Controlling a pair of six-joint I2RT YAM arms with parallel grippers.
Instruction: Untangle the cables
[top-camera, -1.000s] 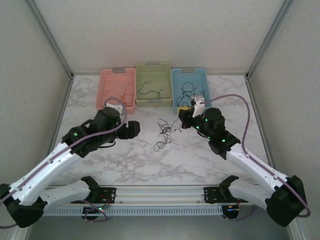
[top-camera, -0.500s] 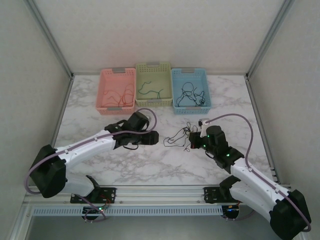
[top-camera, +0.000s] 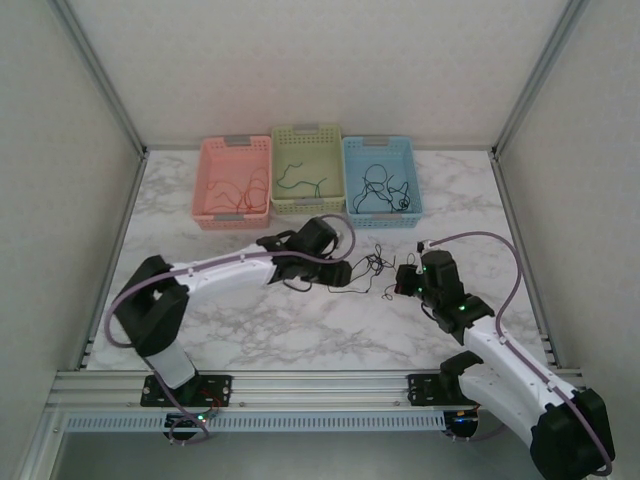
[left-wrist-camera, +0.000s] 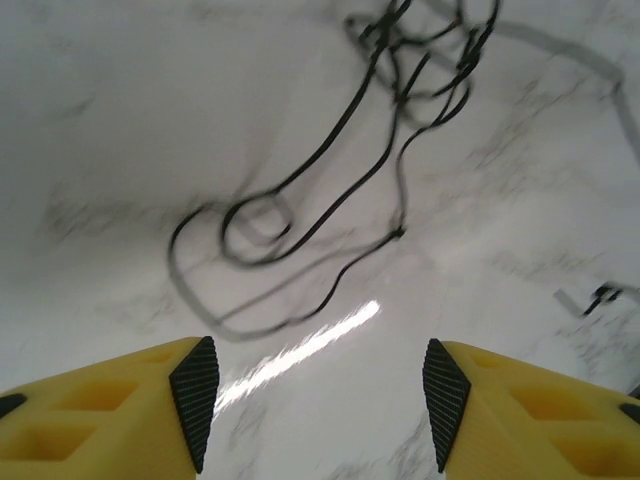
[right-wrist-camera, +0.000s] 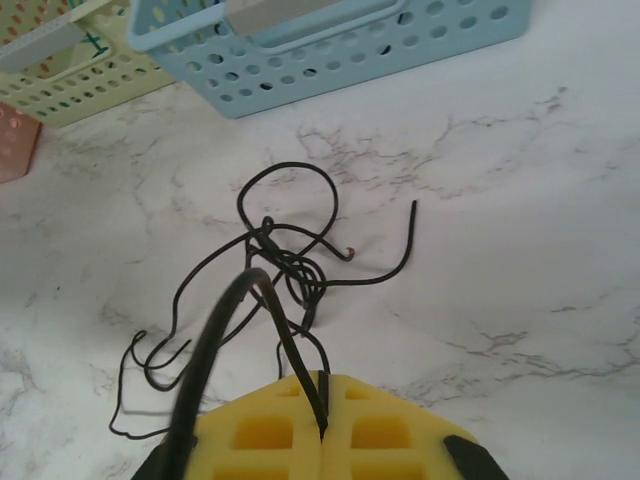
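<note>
While three baskets (top-camera: 306, 131) are lined up top, one black cable tangle (top-camera: 372, 266) is pinched mid-frame by the right hand (right-wrist-camera: 325, 388); the left hand (left-wrist-camera: 315, 395) is spread.

Cables (top-camera: 368, 268) tangled on table (top-camera: 300, 335), in front of three baskets (top-camera: 306, 207).

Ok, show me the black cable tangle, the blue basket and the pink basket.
black cable tangle (top-camera: 374, 263), top external view, its knotted middle.
blue basket (top-camera: 385, 221), top external view, its near wall.
pink basket (top-camera: 250, 221), top external view, its near wall.
</note>
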